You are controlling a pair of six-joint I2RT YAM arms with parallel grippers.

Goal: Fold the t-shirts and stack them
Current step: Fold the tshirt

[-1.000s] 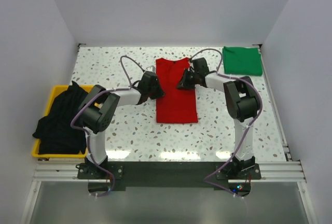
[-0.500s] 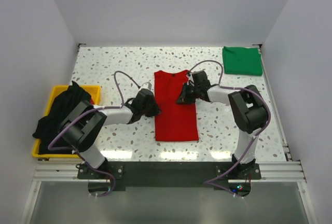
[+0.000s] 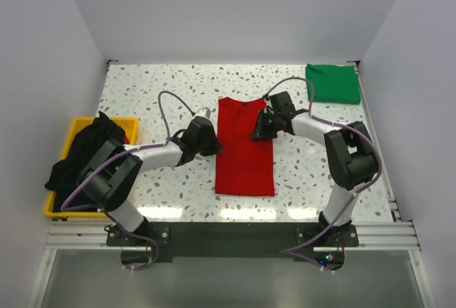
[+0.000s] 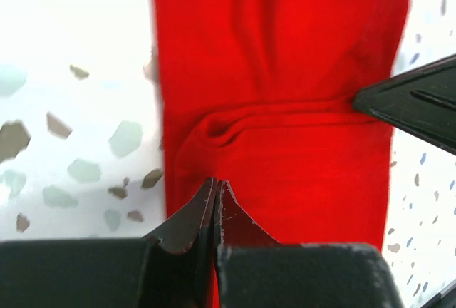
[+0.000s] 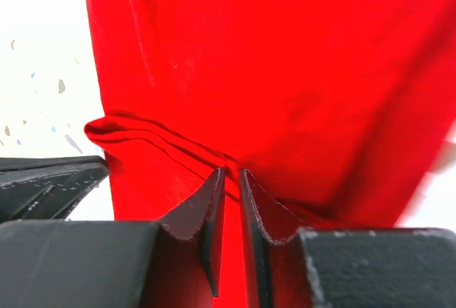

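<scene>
The left gripper (image 4: 216, 183) has its fingers pressed together on the left edge of the red t-shirt (image 4: 278, 73), and a wrinkle of cloth runs up to the tips. The right gripper (image 5: 232, 172) shows a thin slit between its fingers with red cloth in it. They have just begun to part, and I cannot tell whether they still bite. Over the last second both grippers have drawn the shirt toward the arm bases. It now lies as a long narrow strip mid-table (image 3: 142, 94), collar at the far end, between the two wrists. The lengthwise fold looks done and the drag seems to be ending, so a crosswise fold is probably next. At the far right corner, well apart, a green t-shirt (image 3: 333, 83) lies folded, probably the start of the stack. On the left edge a yellow tray (image 3: 127, 121) holds a crumpled black t-shirt (image 3: 82, 162) that spills over its rim, not yet folded.
</scene>
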